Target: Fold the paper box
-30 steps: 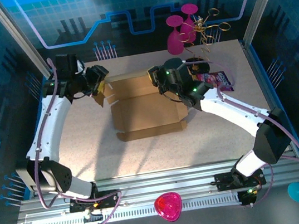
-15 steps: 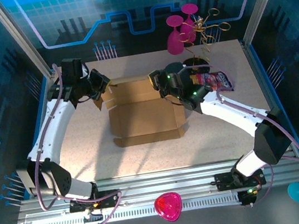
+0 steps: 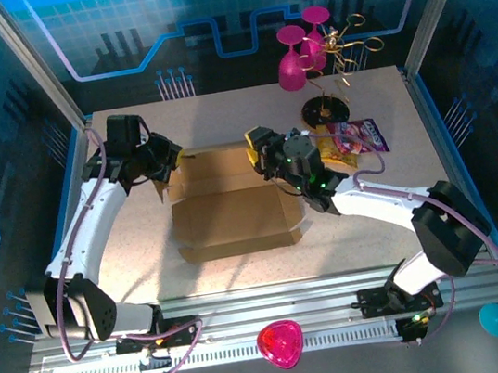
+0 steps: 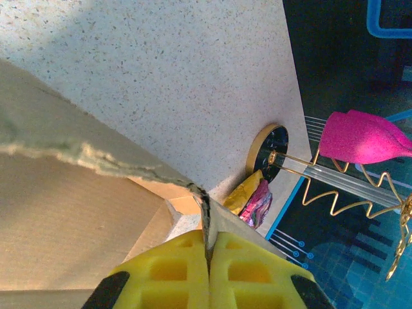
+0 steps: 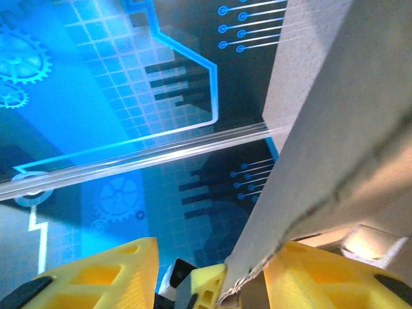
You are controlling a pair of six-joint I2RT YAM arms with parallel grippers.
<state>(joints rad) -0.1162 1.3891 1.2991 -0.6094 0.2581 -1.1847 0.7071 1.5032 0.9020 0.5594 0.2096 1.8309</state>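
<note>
Paper box (image 3: 229,210) is lying open at frame centre, floor panel facing up. Magenta cups (image 3: 292,66) are hanging on the wire stand (image 3: 344,41), upper right. Left gripper (image 4: 207,252) is pinching the box's upper-left flap, fingers fully together. Right gripper (image 5: 215,271) is standing part open astride the far wall edge. Against a second ago, the box is sitting further lower left; the left jaws have closed and the right jaws have released.

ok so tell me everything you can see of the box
The box is plain brown corrugated cardboard, unmarked, lying open and half folded on the speckled table. Its wide base panel lies flat; the far panel and a left flap are lifted, with a rough edge. The left end effector is shut on the left flap's edge; the right end effector straddles the far-right edge, jaws apart.
</note>
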